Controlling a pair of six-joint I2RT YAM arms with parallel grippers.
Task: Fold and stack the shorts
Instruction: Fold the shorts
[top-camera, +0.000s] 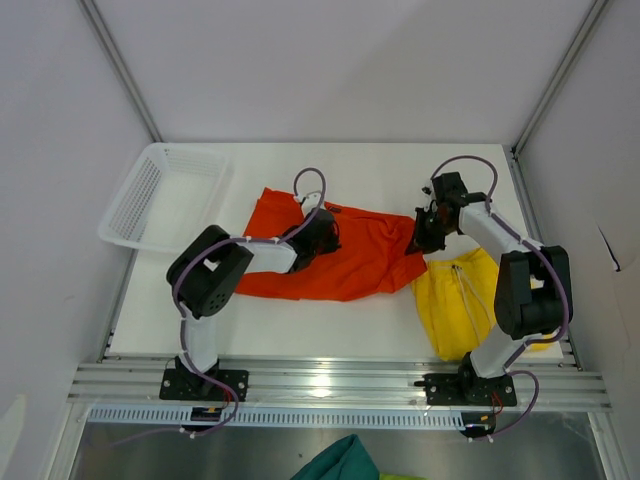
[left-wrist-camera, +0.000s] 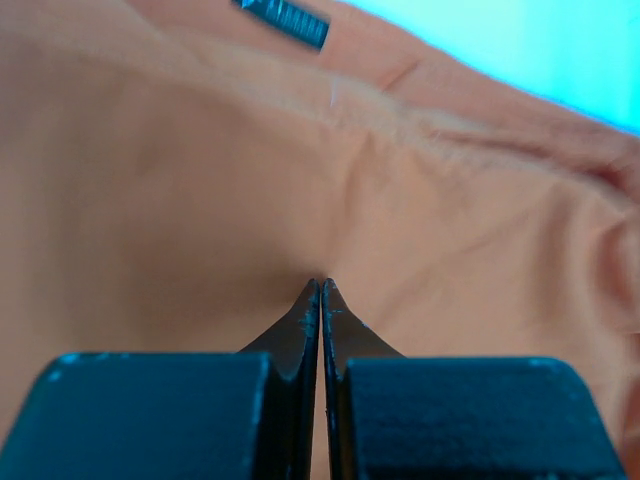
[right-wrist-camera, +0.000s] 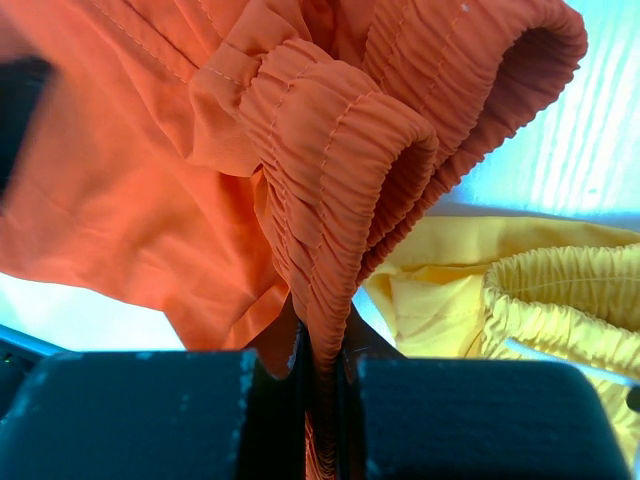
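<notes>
Left arm (top-camera: 210, 275) is bent sharp at the elbow, forearm reaching right, and the left claw (left-wrist-camera: 321, 288) is pinched fully together (tips meeting, no gap). Right arm (top-camera: 525, 285) folds back toward the middle, right claw (right-wrist-camera: 320, 345) clamped tight on the gathered waistband of the orange shorts (right-wrist-camera: 150, 200).

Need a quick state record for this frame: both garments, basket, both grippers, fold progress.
orange shorts: mid-table, folded once lengthwise
yellow shorts: laid fairly flat at the near right, next to the orange pair, not stacked
basket: white mesh, far-left corner of the table
left gripper: shut, tips against the orange fabric; cannot confirm a pinch
right gripper: shut on the orange pair's elastic waistband
progress: orange pair folded once lengthwise, no stack yet
</notes>
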